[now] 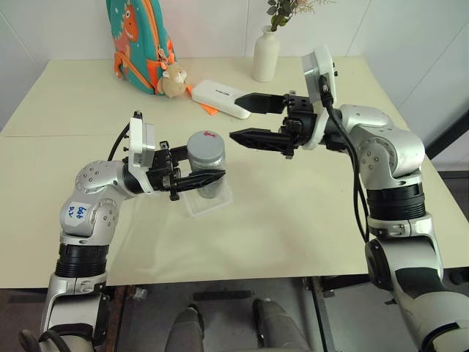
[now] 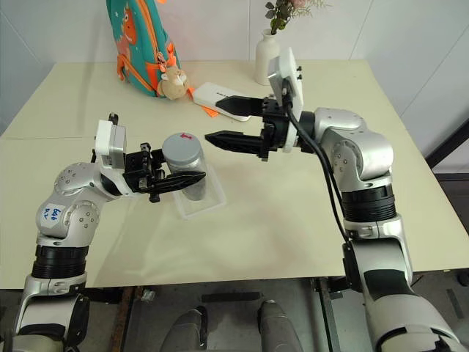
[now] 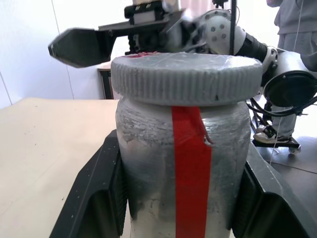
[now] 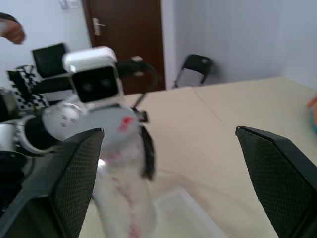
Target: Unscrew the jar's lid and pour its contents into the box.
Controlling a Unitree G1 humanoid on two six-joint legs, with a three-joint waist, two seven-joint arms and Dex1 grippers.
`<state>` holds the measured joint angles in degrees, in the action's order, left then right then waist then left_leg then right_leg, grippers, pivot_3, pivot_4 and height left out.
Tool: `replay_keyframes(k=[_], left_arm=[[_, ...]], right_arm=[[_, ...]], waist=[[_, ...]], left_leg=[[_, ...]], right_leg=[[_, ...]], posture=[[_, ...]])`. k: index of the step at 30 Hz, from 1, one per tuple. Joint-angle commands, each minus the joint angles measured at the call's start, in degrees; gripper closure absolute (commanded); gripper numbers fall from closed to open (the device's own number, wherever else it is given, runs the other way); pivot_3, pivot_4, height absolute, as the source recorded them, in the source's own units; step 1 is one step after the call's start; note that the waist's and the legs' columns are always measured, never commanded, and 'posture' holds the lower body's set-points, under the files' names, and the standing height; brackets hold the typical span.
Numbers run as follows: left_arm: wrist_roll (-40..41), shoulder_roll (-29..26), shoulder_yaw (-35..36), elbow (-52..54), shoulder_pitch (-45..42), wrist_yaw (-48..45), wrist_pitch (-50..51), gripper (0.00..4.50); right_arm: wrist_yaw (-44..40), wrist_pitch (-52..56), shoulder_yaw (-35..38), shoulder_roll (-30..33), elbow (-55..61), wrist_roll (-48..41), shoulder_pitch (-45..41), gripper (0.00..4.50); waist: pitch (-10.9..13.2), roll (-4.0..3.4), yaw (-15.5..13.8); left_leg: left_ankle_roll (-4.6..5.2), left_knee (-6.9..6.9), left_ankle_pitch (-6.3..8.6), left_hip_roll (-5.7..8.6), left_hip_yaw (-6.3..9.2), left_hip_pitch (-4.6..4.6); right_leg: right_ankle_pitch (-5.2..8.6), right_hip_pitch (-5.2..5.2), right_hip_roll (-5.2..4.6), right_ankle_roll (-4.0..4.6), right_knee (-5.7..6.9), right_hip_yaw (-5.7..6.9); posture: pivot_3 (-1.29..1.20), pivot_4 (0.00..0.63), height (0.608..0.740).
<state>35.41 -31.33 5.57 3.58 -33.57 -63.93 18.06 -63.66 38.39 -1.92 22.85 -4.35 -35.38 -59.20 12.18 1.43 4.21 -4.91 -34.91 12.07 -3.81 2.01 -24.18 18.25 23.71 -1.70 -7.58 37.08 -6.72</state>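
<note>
The small clear jar (image 1: pixel 205 163) with a red strip down its side (image 3: pixel 190 163) hangs just above the shallow clear box (image 1: pixel 192 208) on the table. My left gripper (image 1: pixel 212 177) is shut on the jar's body, one black finger (image 3: pixel 91 196) on each side. The grey ribbed lid (image 1: pixel 206 142) with a small red mark sits on top of the jar. My right gripper (image 1: pixel 235 119) stands open to the right of the lid and slightly above it, apart from it, pointing toward the jar. The contents are hidden behind the jar's cloudy wall.
At the back of the table stand a white vase (image 1: pixel 266 53), a white oblong case (image 1: pixel 220 97) and a teal and orange backpack (image 1: pixel 139 40) with a plush toy (image 1: pixel 173 81). A person's hand (image 4: pixel 12 32) shows far off beyond the table.
</note>
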Motion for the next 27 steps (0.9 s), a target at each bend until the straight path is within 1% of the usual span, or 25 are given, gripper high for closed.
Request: replay_keyframes(k=[1,4,12,15,20,27], left_arm=[[0.0,0.3,0.0,0.7,-1.6,0.0,-0.9,2.30],[0.2,0.4,-0.3,0.7,-1.7,0.0,-0.3,2.30],[0.2,0.5,-0.7,0.2,-2.3,0.0,-0.2,2.30],[0.3,0.5,-1.0,0.2,-2.4,0.1,-0.2,2.30],[0.3,0.5,-1.0,0.1,-2.5,0.1,-0.2,2.30],[0.3,0.2,-0.9,0.2,-2.2,-0.1,-0.3,2.30]], right_arm=[[2.0,1.3,-0.7,-2.2,5.7,-1.9,0.1,0.02],[3.7,0.7,-2.2,-3.9,6.0,-0.2,-0.2,0.02],[5.3,-5.3,-8.1,-6.5,2.4,7.6,-2.1,0.02],[5.2,-6.2,-8.1,-7.5,0.9,7.9,-3.2,0.02],[4.5,-6.1,-7.8,-7.4,1.1,7.9,-3.2,0.02],[4.3,-5.5,-5.0,-5.6,1.1,6.3,-2.2,0.02]], waist=[[0.0,0.00,0.0],[0.0,0.00,0.0],[0.0,0.00,0.1],[0.0,0.00,0.3],[0.0,0.00,0.3],[0.0,0.00,0.4]], left_leg=[[0.00,-0.01,0.00,0.00,0.00,0.00],[0.00,-0.02,0.00,0.00,0.00,0.00],[0.00,-0.04,0.00,0.00,0.01,0.00],[0.00,-0.04,0.00,0.00,0.01,0.00],[0.00,-0.03,0.00,0.00,0.02,-0.01],[0.00,-0.04,0.00,0.00,0.03,0.00]], right_leg=[[0.00,0.00,0.00,0.00,0.01,0.00],[0.00,0.00,0.00,0.00,0.02,0.00],[0.00,0.00,0.00,0.00,0.03,0.01],[0.00,0.00,0.00,0.00,0.05,0.01],[0.00,0.00,0.00,0.00,0.03,0.01],[0.00,0.00,0.00,0.00,0.07,0.01]], posture=[[0.00,0.150,0.740],[0.00,0.150,0.740],[0.00,0.150,0.740],[0.00,0.150,0.740],[0.00,0.150,0.740],[0.00,0.150,0.740]])
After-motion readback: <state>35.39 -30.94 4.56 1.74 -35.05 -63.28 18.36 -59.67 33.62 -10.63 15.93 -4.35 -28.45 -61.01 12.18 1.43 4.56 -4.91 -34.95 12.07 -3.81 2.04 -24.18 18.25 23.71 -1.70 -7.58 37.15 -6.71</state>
